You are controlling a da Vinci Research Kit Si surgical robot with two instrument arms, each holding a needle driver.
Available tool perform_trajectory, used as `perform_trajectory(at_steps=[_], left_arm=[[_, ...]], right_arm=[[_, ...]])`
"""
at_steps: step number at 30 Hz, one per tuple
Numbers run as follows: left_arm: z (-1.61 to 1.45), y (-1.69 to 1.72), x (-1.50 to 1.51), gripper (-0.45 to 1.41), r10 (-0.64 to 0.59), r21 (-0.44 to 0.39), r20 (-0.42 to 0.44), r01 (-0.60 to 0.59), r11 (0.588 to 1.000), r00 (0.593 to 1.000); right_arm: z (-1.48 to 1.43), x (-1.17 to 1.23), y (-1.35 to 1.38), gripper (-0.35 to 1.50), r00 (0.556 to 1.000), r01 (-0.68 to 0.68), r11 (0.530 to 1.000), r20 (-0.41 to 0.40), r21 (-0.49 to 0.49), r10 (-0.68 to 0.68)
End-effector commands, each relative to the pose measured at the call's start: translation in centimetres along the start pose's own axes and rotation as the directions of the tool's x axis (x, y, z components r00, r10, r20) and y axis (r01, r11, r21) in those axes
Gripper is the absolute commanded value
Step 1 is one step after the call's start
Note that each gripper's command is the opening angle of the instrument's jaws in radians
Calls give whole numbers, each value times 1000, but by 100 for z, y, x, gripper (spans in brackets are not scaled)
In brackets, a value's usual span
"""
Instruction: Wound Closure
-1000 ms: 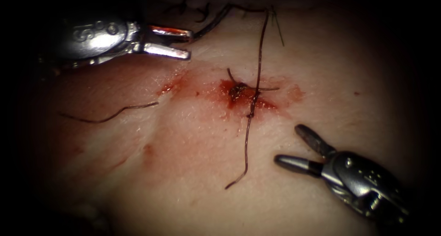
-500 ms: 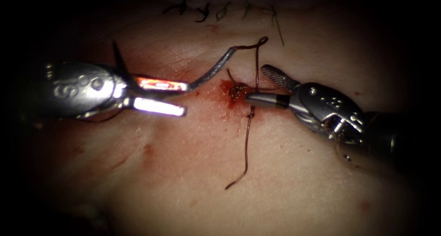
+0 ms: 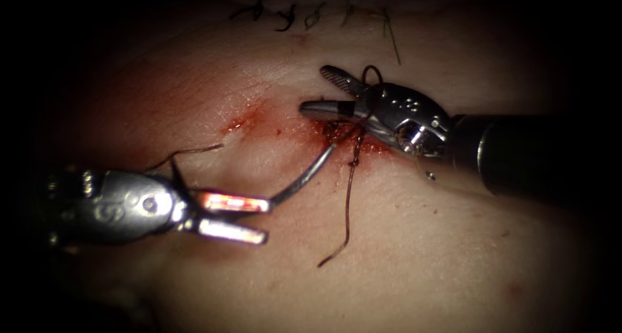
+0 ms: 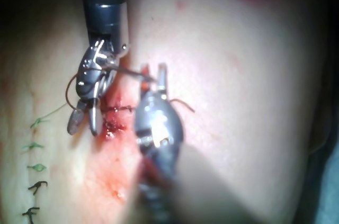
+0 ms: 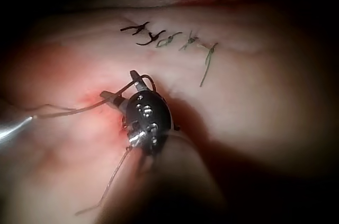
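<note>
Your left tool [image 3: 265, 219] is low on the left of the cut [image 3: 327, 131] and grasps the needle [image 3: 304, 177] partway along, with its pointed end sticking out behind, near the base of the jaws. From the tip of the jaws the needle curves up and to the right, toward the cut. It lies above the tissue [image 3: 421, 255], not in it, and its far end meets the thread [image 3: 350, 197] just under your right tool [image 3: 311, 88].

Your right tool is released and holds nothing. Its jaws are clearly apart and point to the left, directly over the cut. The lower jaw is just above the red fluid [image 3: 259, 119]. A small loop of thread goes around this tool behind the jaws, where they join the wrist. From the cut, one strand of thread runs down over the tissue and ends free.

On the body of your left tool there is a stamped mark that looks like a 6 or a 9, but you cannot read it with certainty. On the body of the right tool you see only small round dots.

A loose piece of thread [image 3: 188, 151] lies on the left of the cut, near the left tool. At the far edge of the tissue there is a row of finished stitches [image 3: 288, 14], some dark and some green, well apart from both tools.
</note>
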Motion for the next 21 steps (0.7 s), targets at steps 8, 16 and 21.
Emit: perform_trajectory(at_steps=[8,16,21], left_arm=[[22,-4,-74,-45,-29,-38,38,30,999,999],[10,-26,-107,-45,-51,-30,57,53,998,997],[10,-42,-129,-45,-60,-27,82,62,998,995]], right_arm=[[-3,15,3,96,996,38,983,-82,181,-23],[-12,31,-4,96,994,70,957,-100,280,-43],[-16,37,-10,96,991,98,928,-117,359,-60]])
